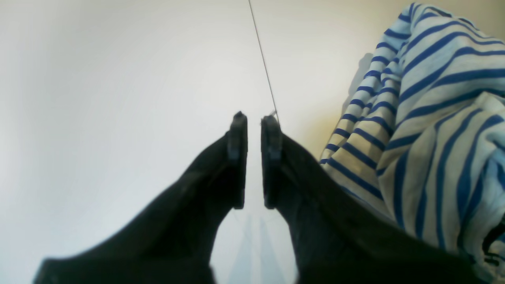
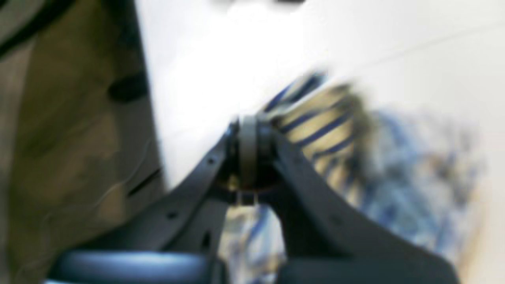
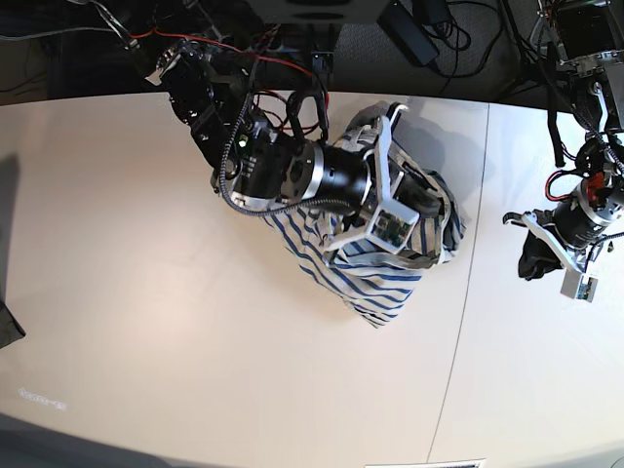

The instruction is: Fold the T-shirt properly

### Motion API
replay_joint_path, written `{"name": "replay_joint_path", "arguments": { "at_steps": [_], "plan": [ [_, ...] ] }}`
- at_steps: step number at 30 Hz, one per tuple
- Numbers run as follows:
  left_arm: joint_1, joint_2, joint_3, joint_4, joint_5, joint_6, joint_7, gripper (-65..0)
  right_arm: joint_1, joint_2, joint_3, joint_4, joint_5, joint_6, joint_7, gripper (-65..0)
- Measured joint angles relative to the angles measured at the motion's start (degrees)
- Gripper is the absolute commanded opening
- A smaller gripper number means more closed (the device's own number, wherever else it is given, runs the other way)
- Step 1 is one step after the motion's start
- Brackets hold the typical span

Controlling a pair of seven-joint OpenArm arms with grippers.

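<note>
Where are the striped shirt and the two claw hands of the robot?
T-shirt (image 3: 385, 283): base view, on the striped cloth hanging below the arm.
right gripper (image 2: 247, 152): right wrist view, at the tips pinched shut on the T-shirt.
left gripper (image 1: 253, 130): left wrist view, at the narrow gap between its tips, nothing held.

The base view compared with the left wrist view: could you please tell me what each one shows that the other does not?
Only the base view shows the right gripper shut on the bunched T-shirt, plus the whole table and the cables behind it. Only the left wrist view shows the left gripper close up, its jaws slightly apart and holding nothing. Both share the striped shirt and the thin seam running across the white tabletop.
</note>
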State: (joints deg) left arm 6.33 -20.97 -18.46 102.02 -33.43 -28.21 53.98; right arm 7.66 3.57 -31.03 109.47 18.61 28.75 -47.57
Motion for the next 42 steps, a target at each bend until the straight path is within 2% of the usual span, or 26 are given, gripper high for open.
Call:
{"name": "replay_joint_path", "arguments": {
  "at_steps": [3, 6, 16, 19, 24, 28, 30, 31, 32, 34, 37, 42],
  "plan": [
    [0.04, 0.02, 0.02, 0.00, -0.04, 0.00, 0.04, -58.1, 2.58, -1.09, 2.64, -3.96, -0.81, 0.00, 2.29, -65.0],
    [0.00, 0.02, 0.02, 0.00, -0.09, 0.00, 0.04, -58.1, 5.81, -2.64, 2.78, -12.59, -1.49, 0.00, 3.74, -65.0],
    [0.15, 0.00, 0.02, 0.02, -1.09, 0.02, 0.04, -58.1, 15.58, -11.74, 2.34, -35.23, -5.99, 0.02, 10.05, -65.0],
    [0.15, -0.02, -0.15, 0.02, -0.87, 0.00, 0.04, -58.1, 16.74, -11.72, -0.42, -39.56, -6.25, 0.00, 15.52, -65.0],
    [0.17, 0.00, -2.82, 0.02, -1.86, 0.02, 0.04, -58.1, 17.84, -11.37, -2.86, -41.16, -6.49, 0.00, 16.37, -65.0],
    [0.17, -0.02, -5.29, 0.02, -5.16, -0.59, 0.90, -58.1, 17.88, -11.72, 1.64, -36.37, -6.45, 0.02, 16.41, -65.0],
    [0.24, 0.02, -5.29, 0.07, -9.20, -4.79, 3.85, -58.1, 17.97, -11.87, 6.21, -33.62, -6.32, 0.00, 16.72, -65.0],
    [0.72, -0.13, -4.90, 0.44, -13.09, -8.31, 5.68, -58.1, 18.08, -11.85, 8.70, -32.50, -6.25, 0.02, 16.61, -65.0],
    [1.66, -0.17, -4.04, 1.75, -16.81, -10.32, 6.88, -58.1, 18.38, -11.80, 11.02, -32.17, -6.25, 0.00, 16.31, -65.0],
    [4.28, -0.17, -1.90, 5.53, -19.23, -10.86, 7.21, -58.1, 19.43, -11.58, 14.47, -32.63, -6.43, 0.02, 13.99, -65.0],
    [8.52, -0.13, 1.95, 11.69, -18.82, -11.21, 7.61, -58.1, 21.66, -11.41, 17.68, -36.39, -6.67, 0.00, 12.63, -65.0],
    [11.45, -0.50, 9.55, 17.57, -17.09, -11.19, 5.29, -58.1, 28.39, -11.85, 16.26, -47.01, -5.73, 0.02, 12.87, -65.0]
  ]
}}
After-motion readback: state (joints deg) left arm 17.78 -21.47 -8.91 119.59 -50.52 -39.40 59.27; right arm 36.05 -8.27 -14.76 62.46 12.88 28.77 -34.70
